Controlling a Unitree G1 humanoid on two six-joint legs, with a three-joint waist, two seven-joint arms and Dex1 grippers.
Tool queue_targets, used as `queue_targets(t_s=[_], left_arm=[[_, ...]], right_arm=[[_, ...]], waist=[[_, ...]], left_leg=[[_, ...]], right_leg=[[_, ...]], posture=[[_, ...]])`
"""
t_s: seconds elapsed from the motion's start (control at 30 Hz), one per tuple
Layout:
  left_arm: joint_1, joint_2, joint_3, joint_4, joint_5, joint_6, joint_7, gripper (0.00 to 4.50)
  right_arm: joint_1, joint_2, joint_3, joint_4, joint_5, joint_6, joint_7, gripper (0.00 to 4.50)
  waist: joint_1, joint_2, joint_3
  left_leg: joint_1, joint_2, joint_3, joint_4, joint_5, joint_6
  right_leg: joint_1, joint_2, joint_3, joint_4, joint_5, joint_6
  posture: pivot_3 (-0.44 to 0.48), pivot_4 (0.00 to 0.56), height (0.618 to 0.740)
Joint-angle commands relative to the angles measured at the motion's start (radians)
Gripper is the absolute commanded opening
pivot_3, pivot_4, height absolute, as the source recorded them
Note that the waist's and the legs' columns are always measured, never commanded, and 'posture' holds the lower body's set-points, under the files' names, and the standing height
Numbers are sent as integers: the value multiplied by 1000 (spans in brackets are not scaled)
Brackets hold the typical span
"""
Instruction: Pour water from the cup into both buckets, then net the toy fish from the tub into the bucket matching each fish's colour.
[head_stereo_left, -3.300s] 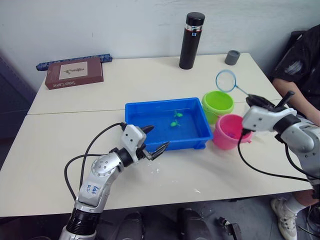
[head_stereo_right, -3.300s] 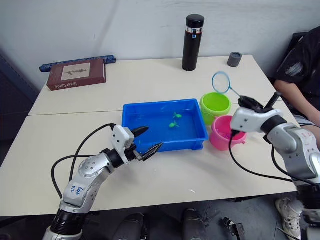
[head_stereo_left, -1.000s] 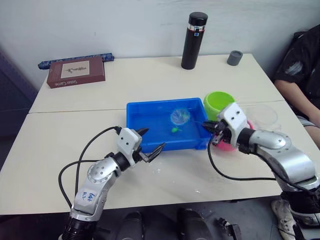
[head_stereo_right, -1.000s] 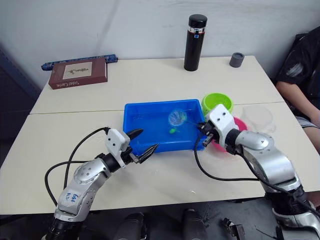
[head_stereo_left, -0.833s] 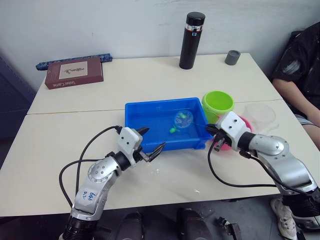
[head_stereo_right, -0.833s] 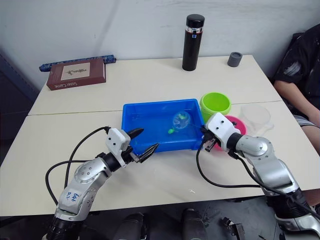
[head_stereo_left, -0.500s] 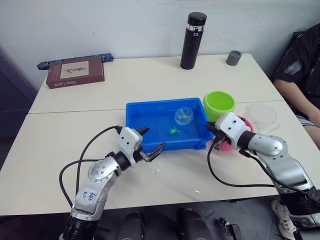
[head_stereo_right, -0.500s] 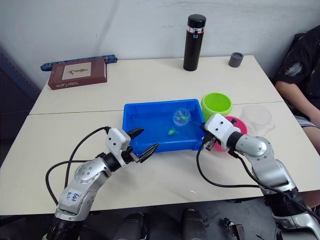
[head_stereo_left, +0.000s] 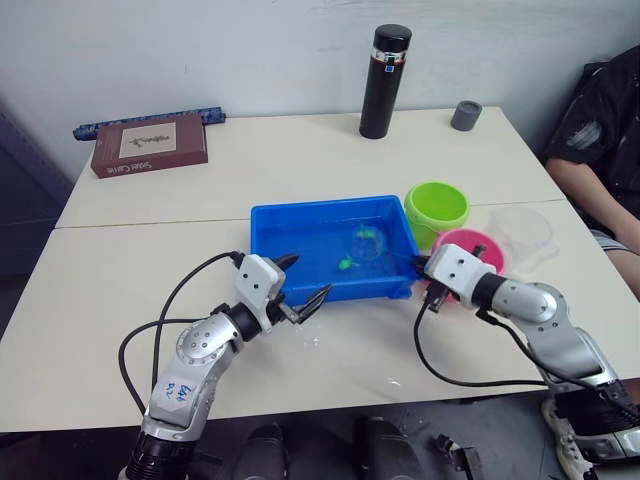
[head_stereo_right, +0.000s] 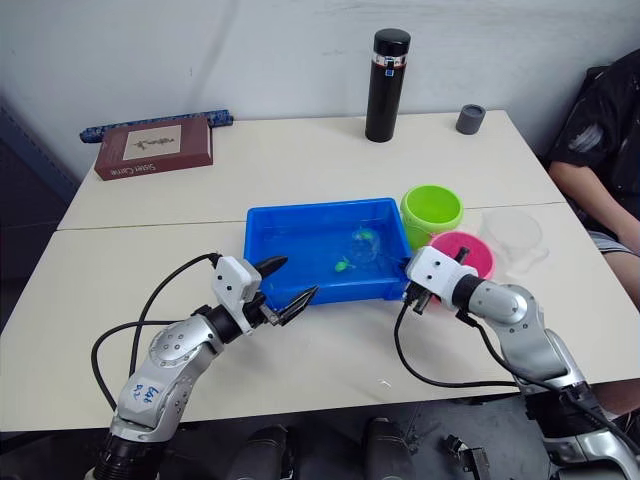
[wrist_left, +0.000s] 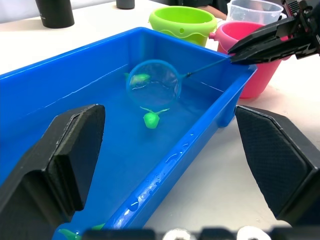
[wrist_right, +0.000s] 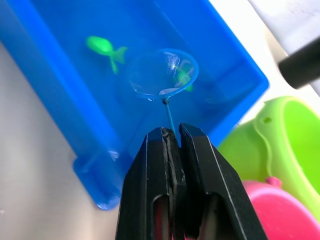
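Right gripper (wrist_right: 171, 137) pinching net (wrist_right: 162, 74) handle; hoop inside tub (head_stereo_left: 300, 215), green fish (wrist_right: 105, 48) just beside hoop; left gripper (head_stereo_left: 307, 280) spread, idle

Two buckets (head_stereo_left: 436, 208), one tub (head_stereo_left: 300, 225), one cup (head_stereo_left: 522, 228), one net (wrist_left: 153, 83), perhaps three green fish (wrist_left: 151, 119).

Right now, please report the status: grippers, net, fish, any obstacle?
Right gripper shut on net handle, hoop in the tub by a green fish. Left gripper open at tub's near edge. Nothing blocking.
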Motion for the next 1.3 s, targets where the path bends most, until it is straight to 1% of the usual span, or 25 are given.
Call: queue_targets(t_s=[0.03,0.2,0.5,0.7,0.83,0.93,1.07,1.3], left_arm=[[-7,-2,1,-30,0,-17,0,4445],[-1,-2,3,-36,0,-15,4,4445],[13,-5,5,-49,3,-15,18,4445],[26,-7,-1,-61,5,-15,30,4445],[33,-8,0,-66,7,-16,34,4445],[36,-7,1,-70,7,-15,36,4445],[40,-6,1,-73,7,-17,37,4445],[28,-4,-2,-67,4,-17,29,4445]], right_arm=[[12,0,-1,-43,9,-17,37,0],[7,4,4,-52,13,-17,75,0],[-24,13,33,-10,6,-45,135,0],[-52,41,57,2,14,-35,176,0],[-77,73,47,-27,87,93,209,0],[-101,96,12,-62,176,258,216,0],[-125,106,-35,-118,266,419,210,0],[-154,92,-90,-167,319,542,175,0]], waist=[[0,0,0],[0,0,0],[-1,0,0],[-1,0,0],[-2,0,0],[-1,0,0],[-1,0,0],[-1,0,0]], left_leg=[[0,0,0,0,0,0],[0,0,0,0,0,0],[1,0,0,0,0,0],[1,0,0,0,0,0],[2,0,0,1,0,0],[2,0,0,1,0,0],[1,1,0,1,0,0],[1,0,-3,0,0,0]], right_leg=[[0,0,0,0,0,0],[0,0,0,0,0,0],[0,0,0,0,0,0],[1,0,0,1,0,0],[1,0,0,1,0,0],[1,0,0,2,0,0],[1,0,0,2,0,0],[1,-1,0,2,0,0]], posture=[[0,150,740],[0,150,740],[0,150,740],[0,150,740],[0,150,740],[0,150,740],[0,150,740],[0,150,740]])
